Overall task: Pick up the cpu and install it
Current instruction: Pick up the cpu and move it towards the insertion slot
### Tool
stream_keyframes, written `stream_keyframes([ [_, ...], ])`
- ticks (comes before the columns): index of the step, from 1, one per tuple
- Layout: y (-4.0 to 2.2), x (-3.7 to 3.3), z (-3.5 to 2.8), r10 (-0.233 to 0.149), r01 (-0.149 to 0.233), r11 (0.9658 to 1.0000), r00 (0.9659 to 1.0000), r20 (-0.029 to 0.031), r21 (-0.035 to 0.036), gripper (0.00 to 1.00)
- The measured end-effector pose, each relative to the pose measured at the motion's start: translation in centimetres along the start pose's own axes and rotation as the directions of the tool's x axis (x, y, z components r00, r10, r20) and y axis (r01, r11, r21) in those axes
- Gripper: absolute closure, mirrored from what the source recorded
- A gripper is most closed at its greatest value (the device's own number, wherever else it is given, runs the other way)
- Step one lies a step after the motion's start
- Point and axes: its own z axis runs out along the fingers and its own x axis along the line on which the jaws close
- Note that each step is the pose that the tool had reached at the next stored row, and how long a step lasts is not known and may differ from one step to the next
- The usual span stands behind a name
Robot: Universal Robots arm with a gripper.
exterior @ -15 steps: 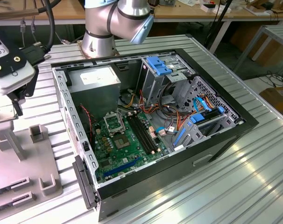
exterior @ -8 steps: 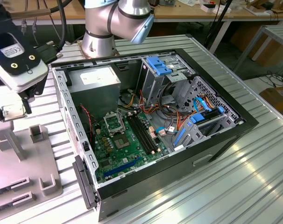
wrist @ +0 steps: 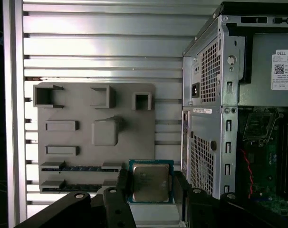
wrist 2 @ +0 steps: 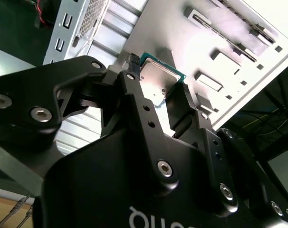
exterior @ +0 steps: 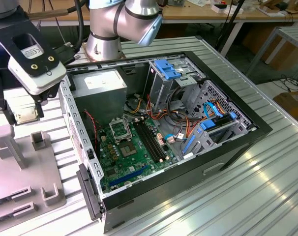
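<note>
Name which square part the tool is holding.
The cpu, green-rimmed, gripped by the tool; the silver-framed socket sits on the motherboard.

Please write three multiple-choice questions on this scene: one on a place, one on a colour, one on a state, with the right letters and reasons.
1. Where is the cpu? A) in the socket B) held in the gripper C) lying on the grey plate
2. What colour are the drive cage latches? A) red B) yellow C) blue
3. How is the computer case? A) open, motherboard visible B) closed C) upside down
Answers: 1 B, it sits clamped in both wrist views; 2 C, blue in the exterior view; 3 A, the motherboard lies exposed.
</note>
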Motion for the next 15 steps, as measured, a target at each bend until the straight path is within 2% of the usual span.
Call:
stream_keyframes([
  [15, -0.03, -3.05, -0.01, 0.0, 0.0, 1.0, 1.0, 0.0, 0.0, 0.53],
])
